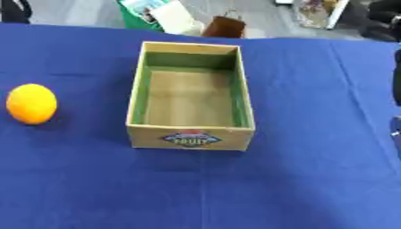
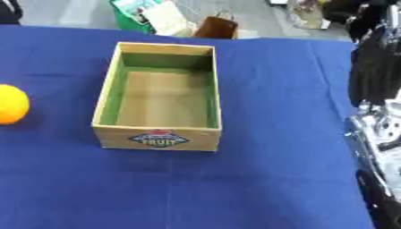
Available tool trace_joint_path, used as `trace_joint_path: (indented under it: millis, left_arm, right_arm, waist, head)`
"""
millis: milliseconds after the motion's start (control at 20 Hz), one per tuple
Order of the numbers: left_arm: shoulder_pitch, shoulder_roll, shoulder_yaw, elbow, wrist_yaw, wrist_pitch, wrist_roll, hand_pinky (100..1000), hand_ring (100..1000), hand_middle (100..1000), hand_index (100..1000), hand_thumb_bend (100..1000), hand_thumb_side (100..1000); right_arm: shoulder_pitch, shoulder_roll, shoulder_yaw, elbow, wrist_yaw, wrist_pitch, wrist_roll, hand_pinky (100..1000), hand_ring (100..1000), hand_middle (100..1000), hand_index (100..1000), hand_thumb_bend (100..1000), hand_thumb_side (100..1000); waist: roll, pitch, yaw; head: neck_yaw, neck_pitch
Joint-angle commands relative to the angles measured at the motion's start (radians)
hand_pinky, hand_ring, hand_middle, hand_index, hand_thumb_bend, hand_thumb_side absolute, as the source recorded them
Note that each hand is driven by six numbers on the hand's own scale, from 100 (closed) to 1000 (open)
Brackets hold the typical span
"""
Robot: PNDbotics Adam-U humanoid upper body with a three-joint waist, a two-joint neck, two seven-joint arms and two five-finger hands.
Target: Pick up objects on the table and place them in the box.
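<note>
Fingers cannot be made out in either view, so whether those of the right hand are apart or together cannot be told; the left hand shows nowhere.

Left eye view: an open cardboard box [image 1: 190, 96] stands near the middle of the blue-covered worktop [image 1: 297, 179], its long side running away from the camera. Its inner walls are green, its floor bare brown, and nothing lies inside. On the near outer wall sits a diamond-shaped label [image 1: 191, 139] with the word "FRUIT" readable; the smaller writing on it is too blurred to read. An orange [image 1: 31, 103] rests on the cloth well apart to the box's left, close to the picture's left edge. Wide bare cloth lies in front of the box and on its right. Past the far worktop edge stand a green bin [image 1: 139, 13] and a brown bag [image 1: 223, 27] on the floor.

Right eye view: the right arm [image 2: 377, 89], black above and silver below, runs down the right edge, in front of the worktop's right part and well apart from the box. The orange is cut by the left edge here.
</note>
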Motion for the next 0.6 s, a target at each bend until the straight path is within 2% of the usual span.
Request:
trace_joint_path:
  millis: [50, 300, 550, 600]
  left_arm:
    - [-0.009, 0.02, 0.008, -0.02, -0.002, 0.002, 0.001, 538, 537, 525, 669, 100, 640]
    - [-0.025, 0.079, 0.004, -0.02, -0.019, 0.02, -0.007, 547, 555, 554, 705, 100, 629]
    - [-0.055, 0.192, 0.002, 0.017, -0.086, 0.048, -0.057, 576, 591, 603, 781, 100, 633]
    - [-0.061, 0.214, 0.001, 0.033, -0.1, 0.056, -0.07, 594, 610, 618, 800, 144, 607]
  right_arm:
    - [-0.007, -0.013, -0.008, -0.014, 0.007, 0.003, 0.0, 703, 662, 605, 741, 100, 1000]
    - [-0.007, -0.015, -0.007, -0.014, 0.007, 0.003, 0.001, 702, 663, 605, 741, 100, 1000]
    - [-0.004, -0.021, -0.008, -0.014, 0.009, 0.003, 0.001, 702, 663, 606, 741, 100, 1000]
    - [-0.003, -0.023, -0.008, -0.014, 0.01, 0.003, 0.001, 702, 663, 605, 741, 100, 1000]
  waist:
    - [0.004, -0.017, 0.0]
    - [0.007, -0.018, -0.001]
    - [0.012, -0.021, 0.001]
    - [0.014, -0.022, 0.003]
  head:
    - [0.004, 0.009]
    - [0.005, 0.016]
    - [-0.018, 0.011]
    - [-0.022, 0.01]
